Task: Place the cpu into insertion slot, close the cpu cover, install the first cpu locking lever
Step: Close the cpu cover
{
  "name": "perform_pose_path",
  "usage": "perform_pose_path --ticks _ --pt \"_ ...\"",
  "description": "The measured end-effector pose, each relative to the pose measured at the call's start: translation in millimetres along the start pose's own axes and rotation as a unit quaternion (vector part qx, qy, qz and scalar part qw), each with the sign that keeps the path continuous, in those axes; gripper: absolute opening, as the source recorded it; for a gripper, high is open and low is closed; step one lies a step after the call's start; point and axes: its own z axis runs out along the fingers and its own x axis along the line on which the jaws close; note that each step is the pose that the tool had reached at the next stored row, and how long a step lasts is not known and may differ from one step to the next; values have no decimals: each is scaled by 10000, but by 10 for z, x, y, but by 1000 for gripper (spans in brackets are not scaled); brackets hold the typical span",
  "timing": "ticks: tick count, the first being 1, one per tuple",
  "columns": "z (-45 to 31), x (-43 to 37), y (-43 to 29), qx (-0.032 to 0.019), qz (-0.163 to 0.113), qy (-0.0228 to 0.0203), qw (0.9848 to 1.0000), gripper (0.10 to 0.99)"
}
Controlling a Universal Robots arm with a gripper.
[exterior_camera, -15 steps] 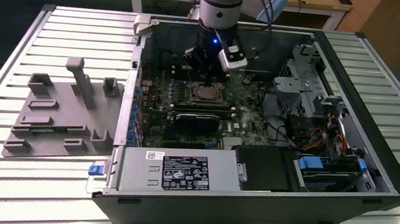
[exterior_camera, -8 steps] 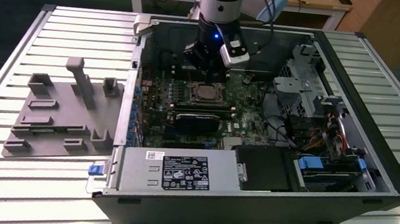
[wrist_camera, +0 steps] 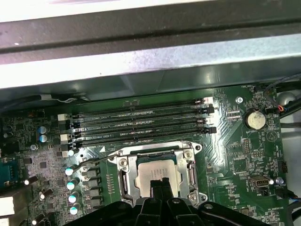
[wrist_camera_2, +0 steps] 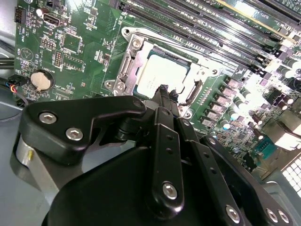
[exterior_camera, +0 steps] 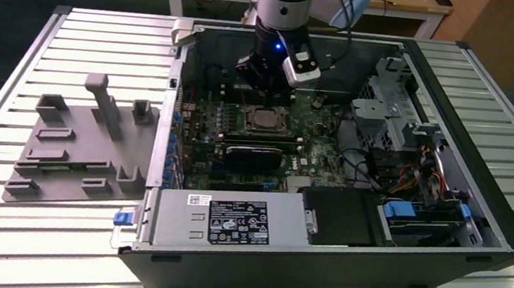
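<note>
The cpu, a flat silver square, lies in the insertion slot on the green board inside the open computer case. The cpu cover, a shiny metal frame, lies flat around the chip, whose face shows through the window. My gripper is shut with nothing between its fingers. Its tips are over the chip's edge in both wrist views; I cannot tell whether they touch it. In the exterior view the gripper hangs just above the socket.
Long black memory slots run beside the socket, with the case wall beyond them. A coin battery sits on the board. A black card, a power supply and a drive cage crowd the case. A grey fixture plate lies outside.
</note>
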Motion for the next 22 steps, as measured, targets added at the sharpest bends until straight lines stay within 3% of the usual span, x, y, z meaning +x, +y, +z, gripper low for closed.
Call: perform_pose_path --ticks 6,9,22 --pt "0 5 -1 0 -2 0 10000 102" --pt "-2 53 -8 0 -3 -1 10000 102" --pt "-14 470 -67 -7 -3 -50 10000 102"
